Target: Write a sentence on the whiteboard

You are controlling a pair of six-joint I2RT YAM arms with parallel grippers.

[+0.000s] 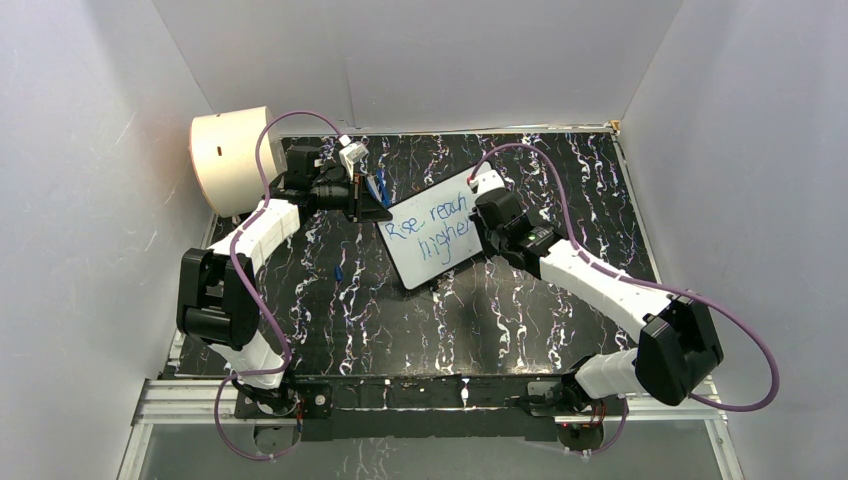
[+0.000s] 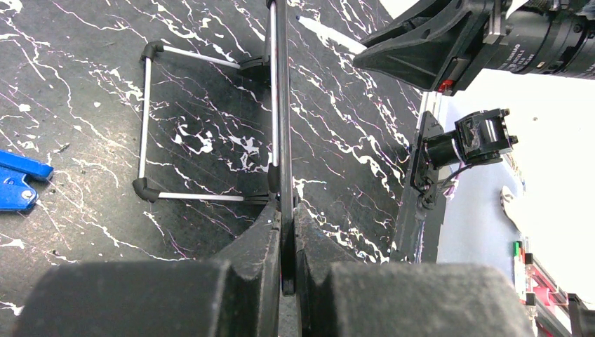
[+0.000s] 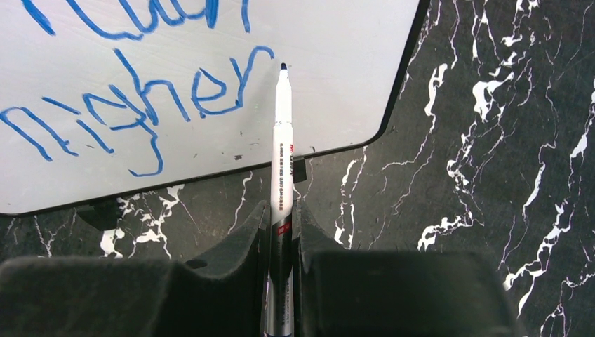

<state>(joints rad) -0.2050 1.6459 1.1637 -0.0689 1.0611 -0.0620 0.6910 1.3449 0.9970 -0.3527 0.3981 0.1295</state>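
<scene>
The whiteboard [image 1: 415, 258] stands tilted on a wire stand at mid-table. It bears the sentence [image 1: 437, 228] in blue marker, two lines reading "Rise reach higher". My left gripper [image 1: 377, 208] is shut on the board's left edge; the left wrist view shows the thin black rim [image 2: 283, 126] edge-on between the fingers of that gripper [image 2: 287, 210]. My right gripper [image 1: 487, 236] is at the board's right edge, shut on a white marker pen [image 3: 283, 140]. The pen tip sits just right of the last "r" of the lettering [image 3: 140, 105] on the board [image 3: 337, 70]; whether it touches is unclear.
A cream cylindrical drum [image 1: 232, 158] stands at the back left by the wall. A small blue piece [image 1: 340, 272] lies on the black marbled table left of the board. The stand's metal legs [image 2: 146, 126] rest behind the board. White walls enclose the table.
</scene>
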